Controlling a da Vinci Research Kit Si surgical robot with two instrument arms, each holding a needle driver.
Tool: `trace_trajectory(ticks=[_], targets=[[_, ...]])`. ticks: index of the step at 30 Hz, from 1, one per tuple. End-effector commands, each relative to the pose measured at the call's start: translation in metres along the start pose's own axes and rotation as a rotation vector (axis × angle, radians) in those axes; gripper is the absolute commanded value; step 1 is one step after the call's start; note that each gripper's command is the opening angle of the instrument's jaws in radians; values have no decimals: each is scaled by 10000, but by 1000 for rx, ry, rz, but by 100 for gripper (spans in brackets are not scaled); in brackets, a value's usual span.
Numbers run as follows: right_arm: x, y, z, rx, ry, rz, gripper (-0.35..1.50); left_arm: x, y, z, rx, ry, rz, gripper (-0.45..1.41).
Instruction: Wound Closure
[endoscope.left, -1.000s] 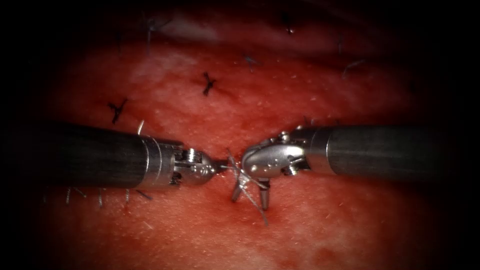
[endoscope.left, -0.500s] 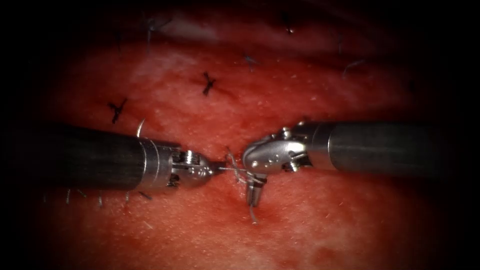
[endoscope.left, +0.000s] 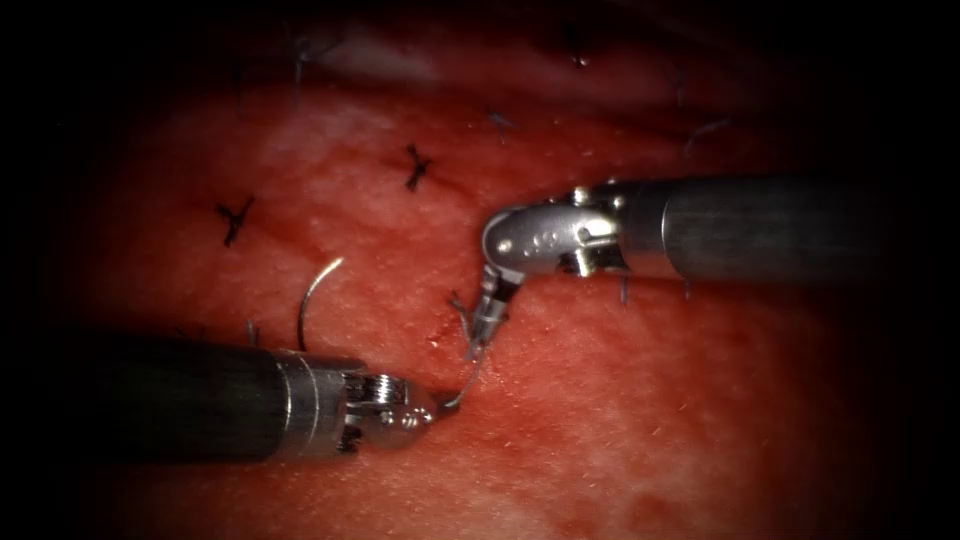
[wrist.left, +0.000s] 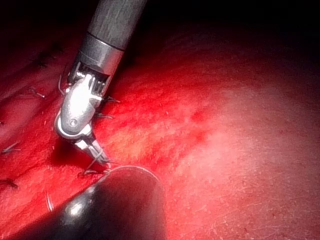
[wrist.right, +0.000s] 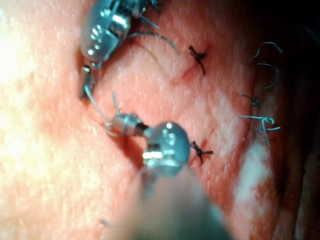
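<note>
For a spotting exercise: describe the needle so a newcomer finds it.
Find the left tool, whose jaws, like the right tool's, hold thread. Above its shaft, the needle lies unheld on the tissue: a bare silver arc, unlike the dark knotted stitches.

Light falls in a pool on the middle of the tissue (endoscope.left: 600, 420), where the wet surface glistens and shows pale patches. Toward the edges of the endoscope view it fades into deep, near-black shadow. Small dark stitches (endoscope.left: 416, 167) and cut ends of thread (endoscope.left: 705, 130) dot the dimmer far ground.
</note>
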Motion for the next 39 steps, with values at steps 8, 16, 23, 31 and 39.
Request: trace_trajectory(ticks=[8,16,23,31,39], targets=[[-23,34,-17,-111,-22,50,-35,26,44,-26,4,1,20,-45],[-33,44,-27,-183,-38,72,-35,37,68,-35,12,-1,35,-45],[-41,44,-35,-250,-51,103,-35,48,97,-36,-5,9,58,-45],[-43,35,-35,-337,-41,231,-35,59,112,-48,-7,17,71,-45],[-55,41,-44,-516,-3,396,-35,67,126,-54,-8,28,80,-45]])
